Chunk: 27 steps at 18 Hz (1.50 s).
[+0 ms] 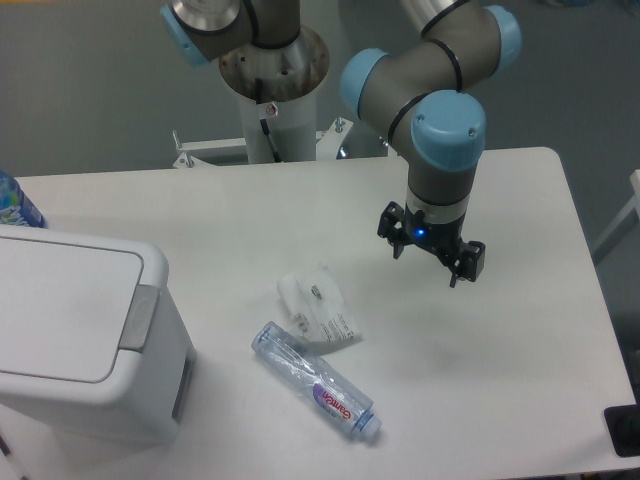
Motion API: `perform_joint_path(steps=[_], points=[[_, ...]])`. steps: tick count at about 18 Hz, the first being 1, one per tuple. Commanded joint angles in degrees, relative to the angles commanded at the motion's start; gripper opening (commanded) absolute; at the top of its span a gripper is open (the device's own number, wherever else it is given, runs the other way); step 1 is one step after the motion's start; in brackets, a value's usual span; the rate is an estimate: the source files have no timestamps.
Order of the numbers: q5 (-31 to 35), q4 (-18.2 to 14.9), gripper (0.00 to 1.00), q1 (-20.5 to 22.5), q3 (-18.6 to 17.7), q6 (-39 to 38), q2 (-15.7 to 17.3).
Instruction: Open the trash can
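Note:
The trash can point(80, 340) is a large white boxy bin at the left front of the table. Its flat white lid point(55, 310) lies closed, with a grey push tab point(138, 316) on its right edge. My gripper point(432, 262) hangs over the table's right middle, far to the right of the bin. Its dark fingers point(466, 263) point down and stand apart, with nothing between them.
A clear plastic bottle point(315, 379) lies on its side near the table's middle front. A crumpled clear wrapper point(318, 308) lies just behind it. A blue bottle top point(15, 205) shows at the left edge. The robot's base column point(272, 100) stands at the back.

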Motion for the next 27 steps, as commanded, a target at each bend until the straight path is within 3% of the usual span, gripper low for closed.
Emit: perform_joint_path(steps=[8,13,16,20,23,27], points=[[-2.46,-1.76,1.0,-0.26,1.15,-0.44,0.44],[-5.0,-1.85,1.0,-1.4,1.06,-8.35,0.97],[-6.58,-1.41,1.0,-2.63,1.32,-14.13,1.32],[-13.86,-1.23,1.0,-3.08,2.02,-24.67,2.72],[-22.65,-1.23,1.0,-3.69,3.95,-33.28,2.81],[-26.1,-1.14,1.0,-6.23,6.76,-43.58,2.99]])
